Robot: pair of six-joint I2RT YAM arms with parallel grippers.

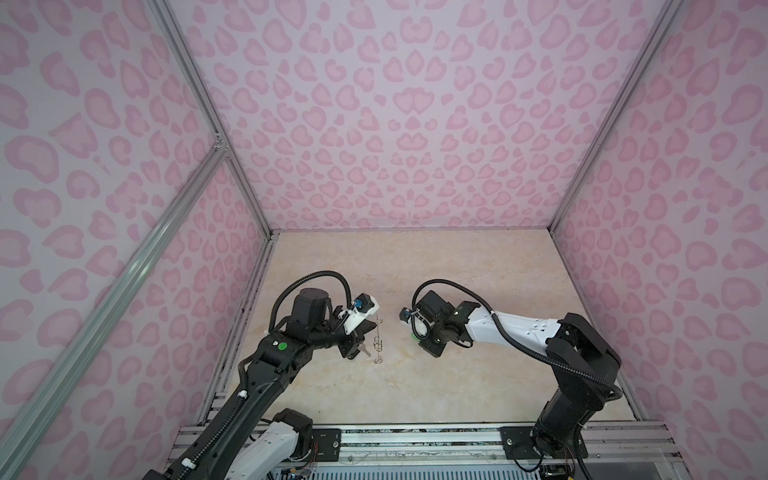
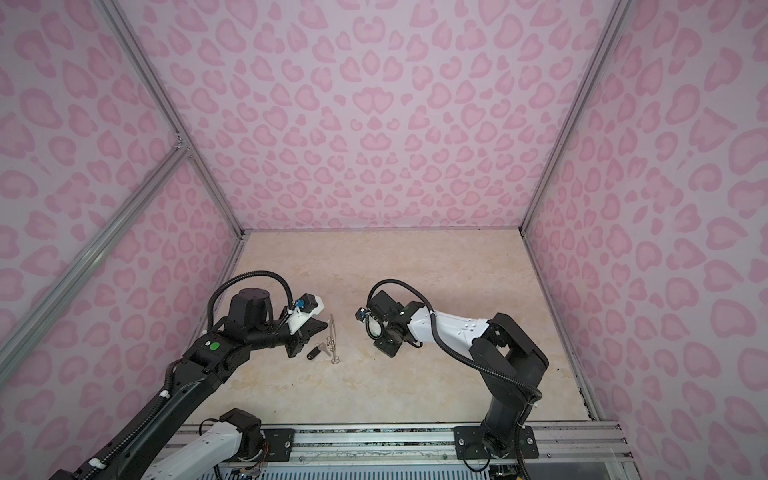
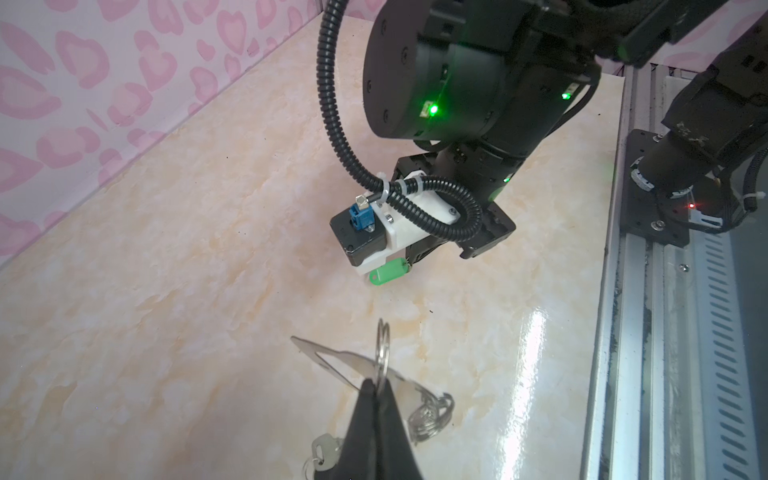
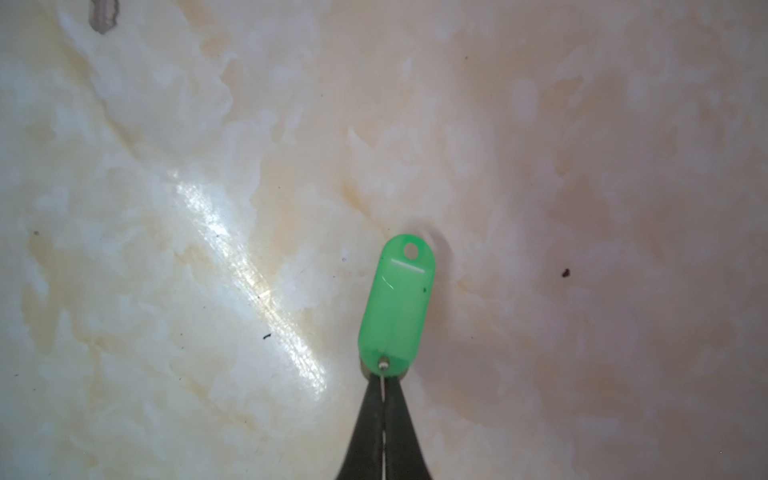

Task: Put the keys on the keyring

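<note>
**A:** Where is the keyring?

**B:** The keyring (image 1: 378, 340) (image 2: 332, 338) hangs in the air above the desk (image 1: 415, 395), a little left of the middle in both top views. Its small wire rings bunch along one side.

**A:** What holds it up?

**B:** The left pincer (image 3: 376, 388). Its tips are pressed together on one ring (image 3: 382, 345) of the plate. In the left wrist view the grey plate runs off to either side of the tips.

**A:** And the keys?

**B:** The black-tag key (image 2: 313, 352) lies flat on the desk beneath the keyring, on the left arm's side, below that pincer.

**A:** And the green one?

**B:** The right pincer (image 4: 382, 374) is nipped shut on the thin wire at one end of the green tag (image 4: 397, 303). The tag sticks out past the tips, close over the desk and throwing a faint shadow on it. I cannot tell whether it touches. It is right of the middle, well apart from the keyring, and the two pincers face each other across the gap.
</note>
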